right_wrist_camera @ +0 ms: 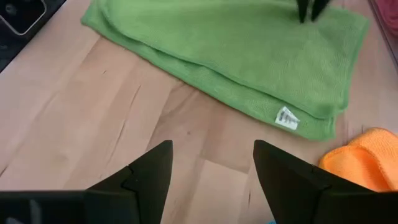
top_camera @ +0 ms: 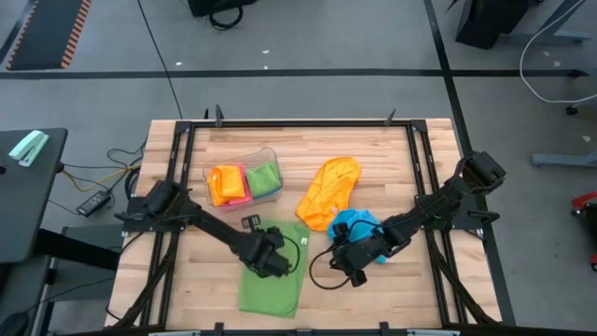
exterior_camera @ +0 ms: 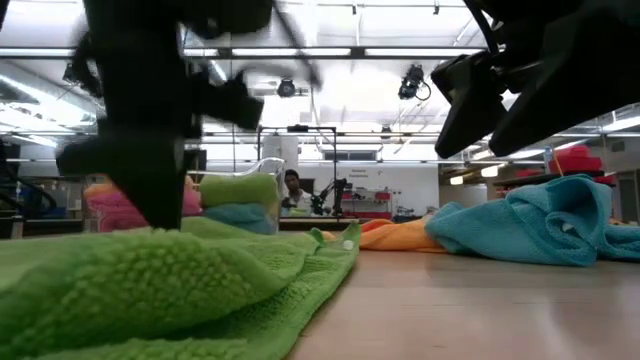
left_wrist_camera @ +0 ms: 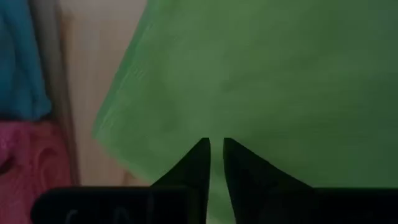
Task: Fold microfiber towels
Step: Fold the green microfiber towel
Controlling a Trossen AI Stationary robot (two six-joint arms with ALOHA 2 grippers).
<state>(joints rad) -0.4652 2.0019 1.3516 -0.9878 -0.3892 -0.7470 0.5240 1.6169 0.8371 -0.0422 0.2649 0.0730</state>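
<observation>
Your left gripper (top_camera: 271,260) down on flat, folded green microfiber towel (top_camera: 270,285) at table's front edge, jaws narrow, nearly touching, pressed on cloth; grip not certain. Your right gripper (right_wrist_camera: 211,168) hovers over bare wood beside crumpled sky-blue towel (top_camera: 359,222), jaws wide, empty. Orange towel (top_camera: 328,191) lies just behind.

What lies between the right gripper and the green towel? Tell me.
Only bare tabletop: the right wrist view shows plain wood between the open right gripper and the green towel, whose white tag faces it.
</observation>
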